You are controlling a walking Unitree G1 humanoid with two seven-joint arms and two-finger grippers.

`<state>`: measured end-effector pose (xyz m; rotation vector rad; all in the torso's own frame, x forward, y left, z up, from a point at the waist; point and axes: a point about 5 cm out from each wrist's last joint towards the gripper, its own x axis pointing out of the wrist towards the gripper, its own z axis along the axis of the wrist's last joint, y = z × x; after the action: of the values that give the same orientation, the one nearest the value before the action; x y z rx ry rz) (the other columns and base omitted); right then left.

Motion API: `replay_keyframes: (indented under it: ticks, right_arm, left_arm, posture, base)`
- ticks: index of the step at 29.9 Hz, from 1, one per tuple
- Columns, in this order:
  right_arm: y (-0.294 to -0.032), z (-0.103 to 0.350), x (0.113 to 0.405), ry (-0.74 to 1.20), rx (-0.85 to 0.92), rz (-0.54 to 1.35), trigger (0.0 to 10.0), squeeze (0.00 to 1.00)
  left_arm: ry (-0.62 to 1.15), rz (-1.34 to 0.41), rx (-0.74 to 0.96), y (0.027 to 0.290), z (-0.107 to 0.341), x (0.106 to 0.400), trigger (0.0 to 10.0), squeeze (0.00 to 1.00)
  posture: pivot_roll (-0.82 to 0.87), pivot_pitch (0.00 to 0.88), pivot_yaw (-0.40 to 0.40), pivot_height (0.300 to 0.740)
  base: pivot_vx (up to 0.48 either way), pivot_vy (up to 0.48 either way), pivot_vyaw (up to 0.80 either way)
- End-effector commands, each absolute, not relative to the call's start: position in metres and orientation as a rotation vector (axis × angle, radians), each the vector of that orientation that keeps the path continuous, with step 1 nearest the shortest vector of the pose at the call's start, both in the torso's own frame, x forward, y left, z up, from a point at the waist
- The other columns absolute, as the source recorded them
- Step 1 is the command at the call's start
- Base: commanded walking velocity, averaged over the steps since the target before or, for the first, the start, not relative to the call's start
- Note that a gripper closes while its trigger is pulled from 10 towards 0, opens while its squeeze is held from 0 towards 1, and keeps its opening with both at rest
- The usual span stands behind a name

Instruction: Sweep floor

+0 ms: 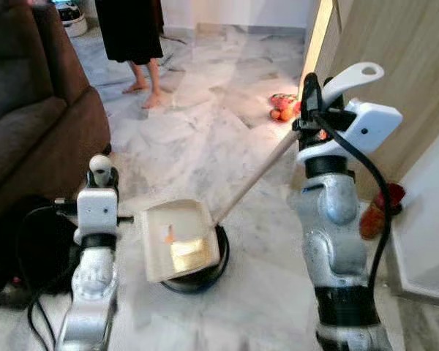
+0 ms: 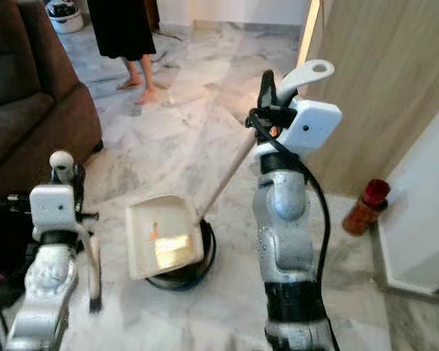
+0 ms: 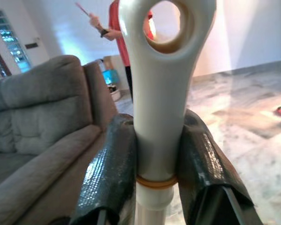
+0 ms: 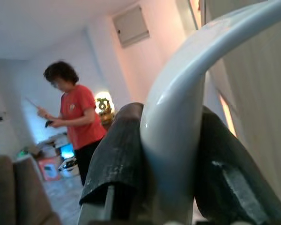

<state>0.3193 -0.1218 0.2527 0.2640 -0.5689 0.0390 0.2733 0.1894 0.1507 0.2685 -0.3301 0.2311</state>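
While one person stands by, two sets of fingers each clamp one handle: left broom, right dustpan.

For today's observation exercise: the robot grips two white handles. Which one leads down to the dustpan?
The long, slanted handle in the right claw; it runs to the cream dustpan. The left claw's handle stands upright.

The floor is pale grey-white marble with darker veining. On it rests a cream dustpan, tilted, over a round black base. A brown sofa stands at the left. Red-orange items lie near the wooden wall, a reddish bottle beside it. A person's bare feet stand farther off.
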Motion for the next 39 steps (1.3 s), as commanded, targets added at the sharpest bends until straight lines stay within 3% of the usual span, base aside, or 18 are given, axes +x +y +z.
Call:
replay_keyframes:
  ticks: [1,6,20,39]
  right_arm:
    - [-0.115,0.280,0.310,-0.690,0.280,0.077,10.0,0.00]
    - [-0.106,0.290,0.305,-0.718,0.305,0.133,10.0,0.00]
    - [-0.081,0.294,0.295,-0.717,0.348,0.259,10.0,0.00]
    - [-0.028,0.292,0.267,-0.785,0.162,0.466,10.0,0.00]
  left_arm:
    - [-0.401,0.239,0.286,0.191,0.164,0.272,10.0,0.00]
    - [-0.406,0.236,0.282,0.191,0.165,0.272,10.0,0.00]
    - [-0.428,0.223,0.272,0.188,0.167,0.273,10.0,0.00]
    - [-0.420,0.202,0.264,0.184,0.165,0.272,10.0,0.00]
  posture:
    - [0.12,0.107,0.034,0.740]
    - [0.12,0.106,0.032,0.740]
    - [0.12,0.111,0.033,0.740]
    - [0.12,0.114,0.029,0.740]
  base:
    - [0.330,0.000,0.00]
    - [0.321,0.000,0.00]
    - [0.000,0.000,0.00]
    - [0.000,0.000,0.00]
